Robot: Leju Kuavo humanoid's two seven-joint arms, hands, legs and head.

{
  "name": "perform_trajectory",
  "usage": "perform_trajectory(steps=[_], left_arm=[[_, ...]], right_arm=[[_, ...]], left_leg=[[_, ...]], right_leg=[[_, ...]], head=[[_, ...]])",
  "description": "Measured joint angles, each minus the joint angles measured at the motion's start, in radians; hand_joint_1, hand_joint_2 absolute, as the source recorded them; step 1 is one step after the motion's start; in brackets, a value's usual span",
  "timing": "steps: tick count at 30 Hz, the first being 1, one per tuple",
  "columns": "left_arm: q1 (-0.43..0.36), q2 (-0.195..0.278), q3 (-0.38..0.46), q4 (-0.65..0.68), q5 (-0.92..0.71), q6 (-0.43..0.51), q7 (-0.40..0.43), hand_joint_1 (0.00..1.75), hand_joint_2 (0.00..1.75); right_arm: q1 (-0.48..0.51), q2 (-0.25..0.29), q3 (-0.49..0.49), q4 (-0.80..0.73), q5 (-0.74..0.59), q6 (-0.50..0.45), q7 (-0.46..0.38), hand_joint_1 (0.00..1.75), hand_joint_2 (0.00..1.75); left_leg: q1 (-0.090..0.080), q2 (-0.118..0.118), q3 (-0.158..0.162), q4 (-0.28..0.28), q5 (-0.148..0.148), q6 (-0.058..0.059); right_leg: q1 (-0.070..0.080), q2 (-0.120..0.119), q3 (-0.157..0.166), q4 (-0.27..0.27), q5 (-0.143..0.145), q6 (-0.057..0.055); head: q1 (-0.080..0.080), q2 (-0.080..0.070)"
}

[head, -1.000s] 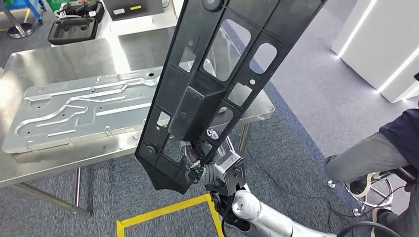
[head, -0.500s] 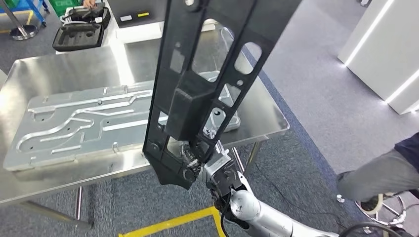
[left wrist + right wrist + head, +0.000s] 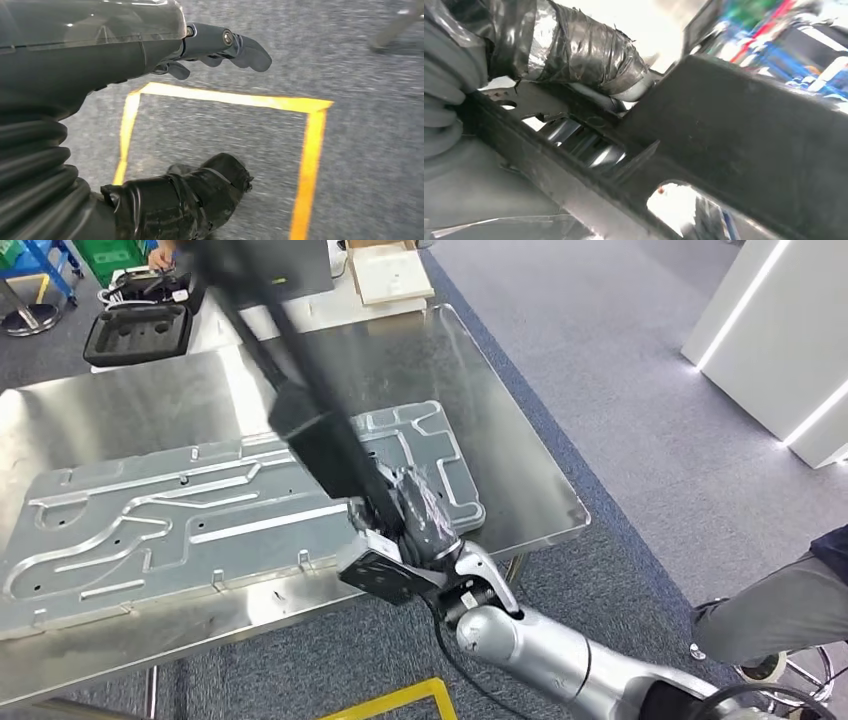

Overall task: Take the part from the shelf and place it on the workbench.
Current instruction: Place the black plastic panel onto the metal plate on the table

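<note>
My right hand (image 3: 415,512) grips the lower end of a long black plastic frame part (image 3: 300,410). The part stands edge-on to the head view and leans away over the steel workbench (image 3: 505,430). Its lower end is low over the embossed metal plate (image 3: 180,520) on the bench; whether it touches I cannot tell. In the right wrist view the taped thumb (image 3: 579,47) presses on the black part (image 3: 744,135). My left hand (image 3: 165,125) hangs over the carpet, fingers (image 3: 235,45) apart and nothing in it.
A black foam case (image 3: 135,330) and a dark box (image 3: 285,265) sit at the bench's far end, beside a cardboard piece (image 3: 390,270). A person's leg (image 3: 770,610) and a stool are at the right. Yellow floor tape (image 3: 305,150) marks the carpet below.
The part has swung from facing me broadside to edge-on and tipped down toward the bench. My right hand moved forward over the metal plate. The camera also shifted.
</note>
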Motion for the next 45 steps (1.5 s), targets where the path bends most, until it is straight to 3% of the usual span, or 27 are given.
perform_trajectory(steps=[2, 5, 8, 9, 10, 11, 13, 15, 18, 20, 23, 25, 26, 29, 31, 35, 36, 38, 40, 41, 43, 45], left_arm=[[-0.002, 0.001, -0.002, 0.000, -0.011, -0.004, 0.002, 0.00, 1.75], [-0.009, 0.000, -0.006, 0.000, -0.028, -0.015, 0.010, 0.00, 1.75], [-0.016, 0.000, -0.017, 0.000, -0.036, -0.022, 0.021, 0.00, 1.75], [-0.016, 0.000, -0.020, 0.000, -0.037, -0.028, 0.023, 0.00, 1.75], [-0.017, 0.000, -0.023, 0.000, -0.038, -0.038, 0.023, 0.00, 1.75], [-0.017, 0.001, -0.024, 0.000, -0.038, -0.048, 0.021, 0.00, 1.75], [-0.016, 0.001, -0.025, 0.000, -0.037, -0.068, 0.013, 0.00, 1.75], [-0.016, 0.002, -0.026, 0.000, -0.033, -0.081, 0.004, 0.00, 1.75], [-0.013, 0.008, -0.026, 0.000, -0.026, -0.095, -0.003, 0.00, 1.75], [-0.013, 0.013, -0.026, 0.000, -0.026, -0.101, -0.007, 0.00, 1.75], [-0.013, 0.014, -0.026, 0.000, -0.026, -0.106, -0.012, 0.00, 1.75], [-0.011, 0.015, -0.026, 0.000, -0.026, -0.106, -0.012, 0.00, 1.75], [-0.010, 0.015, -0.026, 0.000, -0.026, -0.106, -0.012, 0.00, 1.75], [-0.011, 0.018, -0.026, 0.000, -0.026, -0.106, -0.013, 0.00, 1.75], [-0.014, 0.018, -0.027, 0.000, -0.029, -0.107, -0.013, 0.00, 1.75], [-0.018, 0.017, -0.027, 0.000, -0.044, -0.106, -0.014, 0.00, 1.75], [-0.020, 0.017, -0.028, 0.000, -0.049, -0.104, -0.014, 0.00, 1.75], [-0.027, 0.017, -0.031, 0.000, -0.059, -0.092, -0.015, 0.00, 0.87], [-0.033, 0.017, -0.038, 0.000, -0.066, -0.072, -0.013, 0.00, 0.00], [-0.034, 0.017, -0.041, 0.000, -0.069, -0.060, -0.010, 0.00, 0.00], [-0.033, 0.016, -0.045, 0.000, -0.073, -0.041, -0.001, 0.00, 0.00], [-0.030, 0.017, -0.046, 0.000, -0.073, -0.033, 0.004, 0.00, 0.00]], right_arm=[[-0.058, -0.028, 0.000, 0.012, 0.101, 0.060, 0.101, 1.75, 1.75], [-0.142, -0.078, 0.000, 0.040, 0.199, 0.153, 0.203, 1.75, 1.75], [-0.206, -0.120, 0.001, 0.073, 0.255, 0.222, 0.250, 1.75, 1.75], [-0.224, -0.132, 0.003, 0.086, 0.278, 0.262, 0.269, 1.75, 1.75], [-0.243, -0.145, 0.007, 0.101, 0.304, 0.312, 0.289, 1.75, 1.75], [-0.264, -0.159, 0.013, 0.117, 0.331, 0.365, 0.309, 1.75, 1.75], [-0.308, -0.185, 0.032, 0.155, 0.383, 0.461, 0.338, 1.75, 1.75], [-0.350, -0.206, 0.055, 0.198, 0.424, 0.529, 0.353, 1.75, 1.75], [-0.399, -0.229, 0.087, 0.274, 0.463, 0.602, 0.362, 1.75, 1.75], [-0.418, -0.239, 0.102, 0.328, 0.476, 0.631, 0.359, 1.75, 1.75], [-0.437, -0.246, 0.120, 0.399, 0.485, 0.641, 0.354, 1.75, 1.75], [-0.441, -0.249, 0.132, 0.437, 0.487, 0.641, 0.353, 1.75, 1.75], [-0.442, -0.250, 0.136, 0.452, 0.487, 0.641, 0.353, 1.75, 1.75], [-0.449, -0.252, 0.147, 0.484, 0.491, 0.645, 0.351, 1.75, 1.75], [-0.458, -0.252, 0.160, 0.502, 0.507, 0.651, 0.341, 1.75, 1.75], [-0.471, -0.248, 0.196, 0.533, 0.524, 0.655, 0.290, 0.00, 0.00], [-0.478, -0.244, 0.207, 0.540, 0.525, 0.654, 0.279, 0.00, 0.00], [-0.491, -0.236, 0.230, 0.555, 0.532, 0.648, 0.265, 0.00, 0.00], [-0.496, -0.231, 0.248, 0.568, 0.545, 0.626, 0.260, 0.00, 0.00], [-0.496, -0.230, 0.254, 0.571, 0.554, 0.608, 0.261, 0.00, 0.00], [-0.497, -0.230, 0.260, 0.568, 0.574, 0.556, 0.276, 0.00, 0.00], [-0.492, -0.232, 0.258, 0.549, 0.585, 0.489, 0.301, 0.00, 0.00]], left_leg=[[-0.005, -0.001, 0.003, -0.010, 0.006, 0.006], [0.001, -0.001, 0.016, -0.027, 0.016, 0.018], [0.000, -0.002, 0.021, -0.031, 0.012, 0.032], [-0.002, -0.003, 0.022, -0.029, 0.008, 0.035], [-0.004, -0.004, 0.023, -0.026, 0.004, 0.037], [-0.006, -0.006, 0.024, -0.022, -0.001, 0.037], [-0.008, -0.010, 0.027, -0.013, -0.011, 0.034], [-0.011, -0.014, 0.023, -0.005, -0.016, 0.028], [-0.013, -0.016, 0.018, -0.007, -0.016, 0.018], [-0.013, -0.015, 0.007, 0.017, -0.035, 0.006], [-0.002, -0.008, -0.069, 0.177, -0.107, -0.015], [0.008, -0.004, -0.109, 0.248, -0.116, -0.024], [0.011, -0.002, -0.104, 0.232, -0.095, -0.027], [0.013, 0.000, -0.013, 0.042, -0.008, -0.025], [0.008, -0.001, 0.020, -0.020, 0.000, -0.018], [0.009, -0.003, 0.033, -0.038, 0.003, 0.004], [0.012, -0.002, 0.037, -0.043, 0.004, 0.010], [0.010, 0.000, 0.039, -0.044, 0.004, 0.017], [0.010, -0.001, 0.040, -0.041, 0.001, 0.020], [0.010, -0.002, 0.040, -0.038, 0.000, 0.020], [0.012, -0.003, 0.039, -0.025, -0.008, 0.014], [0.008, -0.005, 0.032, -0.005, -0.016, 0.004]], right_leg=[[0.002, 0.005, 0.002, -0.001, -0.011, 0.014], [0.003, -0.002, -0.009, 0.028, -0.039, 0.029], [0.005, -0.008, -0.107, 0.201, -0.109, 0.036], [0.006, -0.008, -0.141, 0.249, -0.116, 0.037], [0.006, -0.008, -0.161, 0.265, -0.104, 0.037], [0.006, -0.008, -0.163, 0.243, -0.073, 0.035], [0.009, -0.008, -0.128, 0.125, 0.008, 0.027], [0.013, -0.008, -0.095, 0.033, 0.048, 0.018], [0.012, -0.009, -0.086, 0.011, 0.051, 0.008], [0.005, -0.014, -0.078, 0.000, 0.055, -0.001], [0.000, -0.020, -0.072, -0.006, 0.055, -0.008], [-0.002, -0.020, -0.070, -0.006, 0.053, -0.008], [-0.003, -0.020, -0.069, -0.005, 0.052, -0.007], [-0.007, -0.016, -0.063, -0.004, 0.046, 0.004], [-0.006, -0.015, -0.062, -0.006, 0.044, 0.016], [-0.007, -0.017, -0.067, 0.009, 0.027, 0.036], [-0.007, -0.018, -0.084, 0.045, 0.007, 0.038], [-0.005, -0.018, -0.145, 0.168, -0.046, 0.039], [-0.004, -0.018, -0.195, 0.257, -0.063, 0.042], [-0.005, -0.018, -0.197, 0.252, -0.046, 0.043], [-0.008, -0.018, -0.151, 0.142, 0.018, 0.044], [-0.007, -0.016, -0.106, 0.046, 0.054, 0.040]], head=[[0.000, 0.000], [0.001, 0.000], [0.003, 0.000], [0.003, 0.000], [0.003, 0.000], [0.003, 0.000], [0.003, 0.000], [0.003, 0.000], [0.003, 0.000], [0.001, 0.000], [-0.002, 0.000], [-0.002, 0.000], [-0.002, 0.000], [-0.002, 0.000], [-0.001, 0.000], [0.001, 0.000], [0.001, 0.000], [0.002, 0.000], [0.002, 0.000], [0.002, 0.000], [0.003, 0.000], [0.003, 0.000]])
